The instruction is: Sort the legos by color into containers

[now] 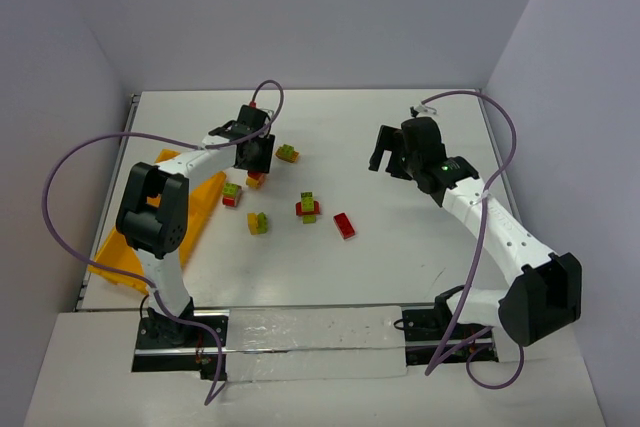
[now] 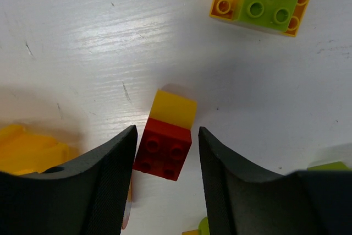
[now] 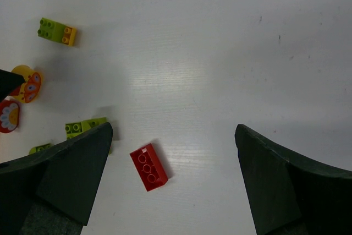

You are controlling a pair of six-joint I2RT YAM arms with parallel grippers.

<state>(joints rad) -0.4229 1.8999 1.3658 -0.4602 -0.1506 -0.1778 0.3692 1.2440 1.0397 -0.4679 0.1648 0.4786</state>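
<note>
White table (image 1: 400, 137): left gripper (image 2: 166, 132) (open) straddles red-yellow clump (image 2: 165, 147).

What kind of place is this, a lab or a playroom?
Probably a robotics lab test booth: a left arm and a right arm bolted to a white table, plain walls closing it in, and toy bricks scattered near an orange tray.

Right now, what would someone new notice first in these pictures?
Probably the left gripper, open with a finger on each side of a red-and-yellow clump, left of the table's centre. Next come the legos scattered mid-table, with a lone red brick nearest the right gripper, which hangs open. The orange-yellow tray lies at the left edge, partly hidden by the left arm.
</note>
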